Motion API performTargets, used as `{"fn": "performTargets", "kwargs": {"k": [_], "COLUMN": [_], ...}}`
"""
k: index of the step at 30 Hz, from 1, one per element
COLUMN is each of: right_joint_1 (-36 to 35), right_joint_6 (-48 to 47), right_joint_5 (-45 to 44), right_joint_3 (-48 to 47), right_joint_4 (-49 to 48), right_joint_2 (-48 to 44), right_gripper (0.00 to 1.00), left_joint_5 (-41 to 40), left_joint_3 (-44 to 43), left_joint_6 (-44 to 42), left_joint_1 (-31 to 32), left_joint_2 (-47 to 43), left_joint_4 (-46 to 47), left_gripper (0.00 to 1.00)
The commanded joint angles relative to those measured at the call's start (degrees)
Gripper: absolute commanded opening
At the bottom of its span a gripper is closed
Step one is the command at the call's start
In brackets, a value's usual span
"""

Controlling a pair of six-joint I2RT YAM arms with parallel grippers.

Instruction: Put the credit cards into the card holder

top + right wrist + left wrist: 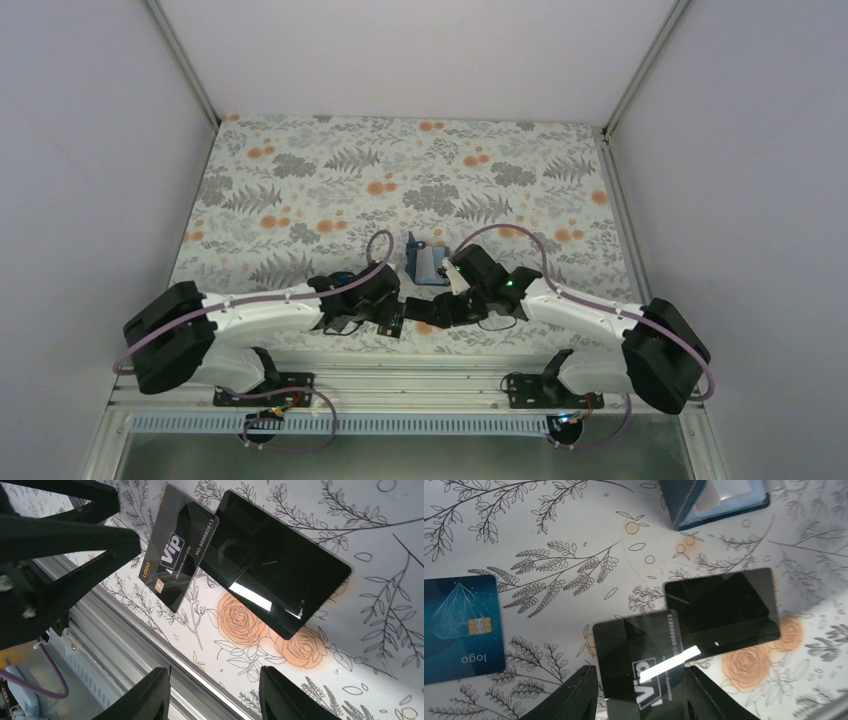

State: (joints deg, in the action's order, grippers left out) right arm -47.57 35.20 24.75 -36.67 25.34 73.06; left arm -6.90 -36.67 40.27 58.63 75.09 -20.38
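VIP card overlapping plain card's edge on the tabletop, logo card well left of them, card holder behind, both hands nearby

This looks like a robot test booth in a lab. Plain white walls with aluminium corner profiles enclose the counter, which has a floral cloth, and two arms are bolted to a metal rail.
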Motion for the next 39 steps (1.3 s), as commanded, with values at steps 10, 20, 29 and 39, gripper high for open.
{"fn": "performTargets", "kwargs": {"k": [10, 20, 29, 39], "right_joint_1": [-1.2, -1.4, -1.7, -2.4], "right_joint_6": [4.9, 5.6, 6.2, 11.1], "right_joint_5": [-3.7, -3.8, -4.0, -0.2], "right_joint_3": [3.9, 4.5, 4.7, 5.7], "right_joint_4": [-1.1, -1.2, -0.2, -4.0], "right_joint_2": [-6.4, -7.4, -9.3, -13.1], "right_gripper": [0.45, 0.45, 0.44, 0.47], "left_joint_5": [-8.5, -9.6, -5.7, -5.9], "left_joint_3": [-5.5, -6.5, -1.2, 3.5], "left_joint_6": [0.9, 1.7, 5.0, 10.2], "left_joint_1": [-0.2, -0.9, 0.8, 5.9], "left_joint_2": [10.1, 15.8, 15.1, 11.1], "left_joint_4": [2.1, 2.3, 3.8, 1.2], "left_gripper": [0.36, 0.34, 0.32, 0.32]}}
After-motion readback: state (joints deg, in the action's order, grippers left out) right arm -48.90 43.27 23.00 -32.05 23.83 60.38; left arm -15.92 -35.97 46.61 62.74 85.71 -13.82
